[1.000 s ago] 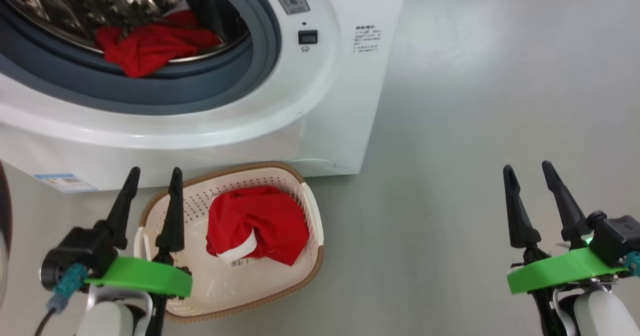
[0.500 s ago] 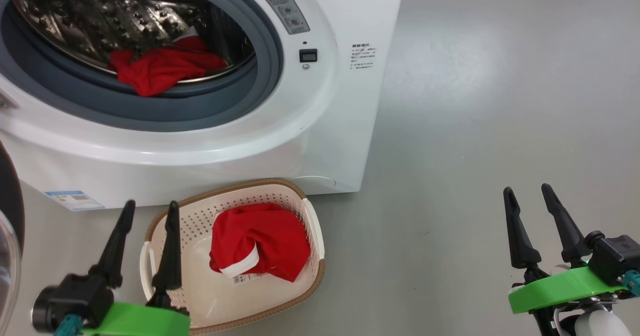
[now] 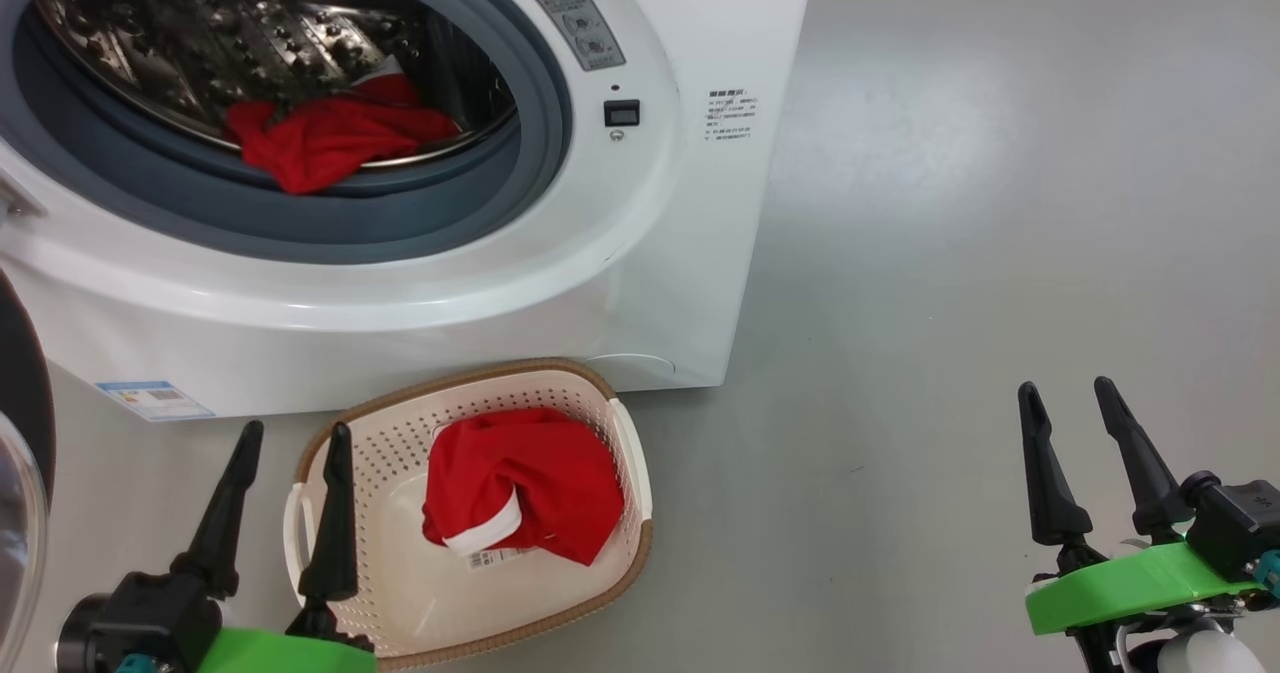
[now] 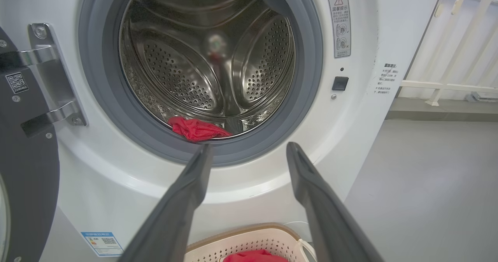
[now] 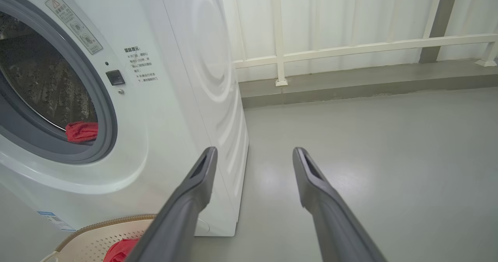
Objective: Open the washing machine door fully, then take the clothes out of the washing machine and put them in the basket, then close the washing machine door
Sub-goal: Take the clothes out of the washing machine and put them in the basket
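The washing machine door (image 4: 27,184) is seen swung open at the far left. One red garment (image 3: 525,483) is already lying in the basket (image 3: 400,433), which is set on the floor (image 3: 950,253) just in front of the washing machine (image 3: 640,283). A second red garment (image 3: 325,143) lies at the near lip of the drum (image 3: 200,33), against the grey rubber ring (image 3: 400,223), with its long axis running left to right along that lip.

The left hand (image 3: 296,431) is held released and empty near the basket's left edge, its fingers (image 3: 330,513) spread. From it, the second red garment lies farther away and higher, almost straight ahead. The right hand (image 3: 1064,389) is likewise released and empty, and is set well apart to the right over bare floor.

The left arm is judged the nearer. A forward, upward reach into the opening is called for, with the grip closed across the garment's short axis.
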Robot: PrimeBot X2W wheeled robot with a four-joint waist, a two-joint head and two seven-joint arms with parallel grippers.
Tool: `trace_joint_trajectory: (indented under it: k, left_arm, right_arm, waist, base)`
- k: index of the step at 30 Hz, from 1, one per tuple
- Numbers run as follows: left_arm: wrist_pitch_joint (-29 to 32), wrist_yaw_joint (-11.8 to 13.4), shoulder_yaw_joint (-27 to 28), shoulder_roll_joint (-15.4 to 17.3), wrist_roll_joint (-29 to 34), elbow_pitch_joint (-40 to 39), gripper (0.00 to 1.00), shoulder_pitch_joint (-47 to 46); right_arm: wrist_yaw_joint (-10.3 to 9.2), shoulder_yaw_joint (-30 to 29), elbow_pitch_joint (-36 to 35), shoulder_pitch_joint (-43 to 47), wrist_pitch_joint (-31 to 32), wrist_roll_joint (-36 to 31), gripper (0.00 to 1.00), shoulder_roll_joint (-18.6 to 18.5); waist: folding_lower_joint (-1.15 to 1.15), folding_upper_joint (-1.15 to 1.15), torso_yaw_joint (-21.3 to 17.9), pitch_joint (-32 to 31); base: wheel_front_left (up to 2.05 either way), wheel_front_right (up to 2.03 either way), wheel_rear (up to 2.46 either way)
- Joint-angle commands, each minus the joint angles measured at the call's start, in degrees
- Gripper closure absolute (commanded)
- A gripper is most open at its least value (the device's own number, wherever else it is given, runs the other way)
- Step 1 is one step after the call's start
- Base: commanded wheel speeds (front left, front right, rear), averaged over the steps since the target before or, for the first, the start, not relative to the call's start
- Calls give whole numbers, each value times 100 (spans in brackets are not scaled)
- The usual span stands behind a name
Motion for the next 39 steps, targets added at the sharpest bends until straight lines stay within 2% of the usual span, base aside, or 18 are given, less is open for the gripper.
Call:
trace_joint_trajectory:
  k: [1, 14, 21, 27, 33, 34, 39]
  left_arm:
    - [-28, -32, 210, 32, 37, -167, 0, 2]
    - [-28, -32, 146, 25, 19, -104, 0, -152]
    - [-28, -32, 23, 159, 236, 382, 0, -809]
    - [-28, -24, 58, 384, 440, 1214, 0, -1854]
    - [-26, 80, 15, 693, 650, 2580, 0, -3349]
    - [-26, 80, 15, 693, 650, 2580, 0, -3349]
    - [114, 198, -44, 882, 748, 3583, 0, -4374]
  right_arm:
    - [37, 131, -151, -32, -36, 49, 0, -56]
    - [37, 123, -174, -115, -36, 51, 0, -49]
    - [37, 150, -218, -295, -36, 43, 0, -30]
    - [37, 210, -259, -504, -36, 41, 0, 2]
    - [37, 236, -297, -758, -36, 44, 0, 36]
    - [37, 236, -297, -758, -36, 44, 0, 36]
    - [37, 243, -331, -893, -36, 50, 0, 54]
  waist:
    - [0, 0, -1, 3]
    - [0, 0, 8, 173]
    - [0, 0, 1, 502]
    - [0, 0, -50, 908]
    - [0, 0, -153, 1340]
    - [0, 0, -153, 1340]
    - [0, 0, -239, 1587]
  base:
    - [0, 0, 0]
    - [0, 0, 0]
    - [0, 0, 0]
    - [0, 0, 0]
    - [0, 0, 0]
    - [0, 0, 0]
    - [0, 0, 0]
